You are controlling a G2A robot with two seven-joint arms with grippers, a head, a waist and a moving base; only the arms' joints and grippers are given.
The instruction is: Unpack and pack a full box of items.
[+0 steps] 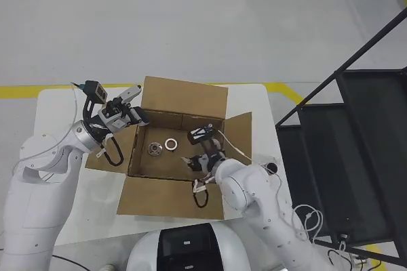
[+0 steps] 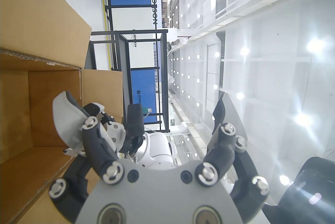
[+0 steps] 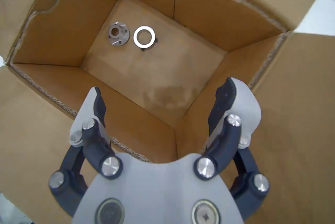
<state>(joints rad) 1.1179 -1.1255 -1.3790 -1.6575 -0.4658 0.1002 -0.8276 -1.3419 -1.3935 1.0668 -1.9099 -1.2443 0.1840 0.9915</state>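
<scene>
An open cardboard box (image 1: 184, 93) stands mid-table with its flaps folded out. On its floor lie a metal flange (image 1: 154, 147) and a flat metal ring (image 1: 171, 143), side by side and apart. In the right wrist view the flange (image 3: 118, 33) and ring (image 3: 144, 37) sit near the box's (image 3: 65, 34) far corner. My right gripper (image 3: 162, 104) hangs open above the box's inside, holding nothing. My left gripper (image 1: 137, 108) is open over the box's left rim, pointing level across it. In the left wrist view it (image 2: 142, 107) is empty beside a box flap (image 2: 39, 13).
The white table (image 1: 61, 115) has bare room left of the box. A black metal stair frame (image 1: 366, 135) stands off the table's right side. A small dark round object (image 1: 272, 166) lies on the table right of the box.
</scene>
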